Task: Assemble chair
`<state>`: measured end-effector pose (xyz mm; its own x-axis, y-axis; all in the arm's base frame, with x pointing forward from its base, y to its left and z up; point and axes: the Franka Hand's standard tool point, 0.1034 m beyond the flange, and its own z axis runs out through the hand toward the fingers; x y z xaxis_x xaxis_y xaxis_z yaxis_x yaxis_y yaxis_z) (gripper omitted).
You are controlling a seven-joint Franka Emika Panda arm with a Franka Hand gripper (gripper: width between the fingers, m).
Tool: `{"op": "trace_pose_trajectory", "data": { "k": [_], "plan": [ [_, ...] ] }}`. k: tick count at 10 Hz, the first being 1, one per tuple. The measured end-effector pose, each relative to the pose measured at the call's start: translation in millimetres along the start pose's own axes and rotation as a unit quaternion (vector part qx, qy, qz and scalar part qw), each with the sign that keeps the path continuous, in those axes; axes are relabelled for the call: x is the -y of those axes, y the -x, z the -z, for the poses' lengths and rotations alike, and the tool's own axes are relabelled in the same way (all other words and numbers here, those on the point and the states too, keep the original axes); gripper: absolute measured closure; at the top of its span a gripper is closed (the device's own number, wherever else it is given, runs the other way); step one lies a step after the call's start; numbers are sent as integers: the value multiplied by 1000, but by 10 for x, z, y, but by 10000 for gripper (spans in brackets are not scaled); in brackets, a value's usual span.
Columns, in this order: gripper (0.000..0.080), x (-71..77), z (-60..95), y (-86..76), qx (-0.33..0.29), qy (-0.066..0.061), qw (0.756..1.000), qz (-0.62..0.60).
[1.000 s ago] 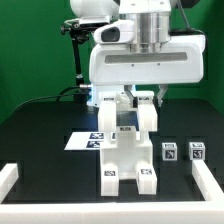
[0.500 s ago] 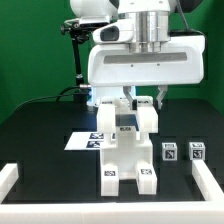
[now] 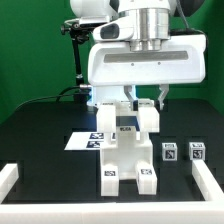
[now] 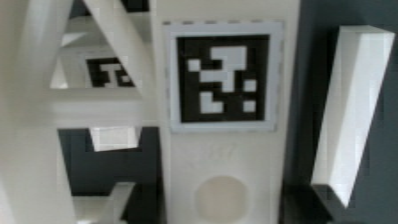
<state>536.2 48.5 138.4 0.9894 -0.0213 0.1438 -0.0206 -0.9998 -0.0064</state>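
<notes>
The partly built chair (image 3: pixel 128 152) stands mid-table, chunky white blocks with black-and-white tags and two upright pieces on top. My gripper (image 3: pixel 144 99) hangs straight above it, with its fingers reaching down around the upright piece on the exterior view's right. In the wrist view a white slab with a large tag (image 4: pixel 222 150) and an oval hole fills the middle, and my gripper (image 4: pixel 222 206) straddles it. A white border rail on the table shows beside the slab with a thin dark strip between them. The blur hides whether the pads touch the slab.
The marker board (image 3: pixel 84 140) lies flat on the black table at the exterior view's left of the chair. Two small tagged white blocks (image 3: pixel 169 152) (image 3: pixel 197 152) sit at the right. A low white border rail (image 3: pixel 12 178) frames the table's near edge.
</notes>
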Motion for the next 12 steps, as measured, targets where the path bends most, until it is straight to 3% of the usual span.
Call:
{"op": "trace_pose_trajectory", "data": {
  "k": [5, 12],
  "plan": [
    [515, 42, -4, 150, 34, 6, 999, 25],
    [515, -48, 1, 97, 8, 2, 999, 31]
  ]
}}
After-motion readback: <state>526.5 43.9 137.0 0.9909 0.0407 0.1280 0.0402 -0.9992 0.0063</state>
